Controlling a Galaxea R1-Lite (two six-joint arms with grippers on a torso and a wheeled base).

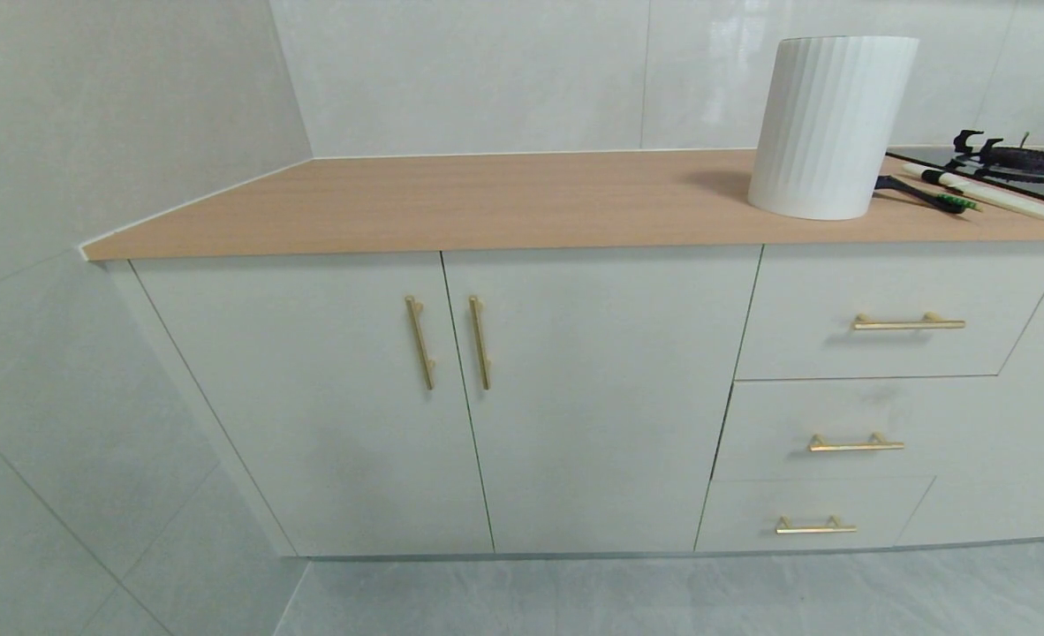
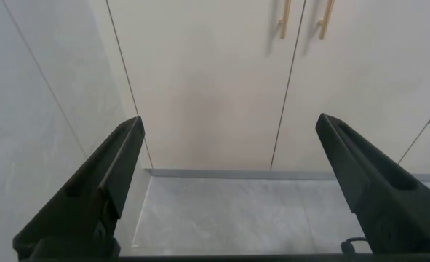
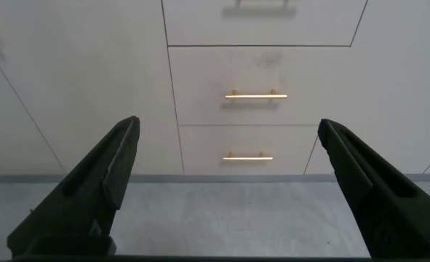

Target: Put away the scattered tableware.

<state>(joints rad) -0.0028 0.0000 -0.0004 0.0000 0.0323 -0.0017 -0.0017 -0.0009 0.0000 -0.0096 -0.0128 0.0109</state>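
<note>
Head: I see utensils [image 1: 981, 192] lying on countertop [image 1: 487, 199], just beside white ribbed holder [image 1: 827, 128]
Left wrist: left gripper [image 2: 228, 122] low, facing cabinet doors [image 2: 215, 73], spread wide, empty
Right wrist: right gripper [image 3: 228, 122] low, facing drawers [image 3: 265, 80], spread wide, empty

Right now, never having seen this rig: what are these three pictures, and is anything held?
It is a wheeled robot with two arms. The wide picture is from its head camera, looking down at a kitchen counter. On the counter stand a white ribbed container and, beside it, a few long utensils, next to a stove burner. The other two pictures are from cameras on the wrists, and the dark prongs at their sides belong to each gripper. The left gripper faces the cabinet doors. The right gripper faces the drawers. Both are open and hold nothing.
</note>
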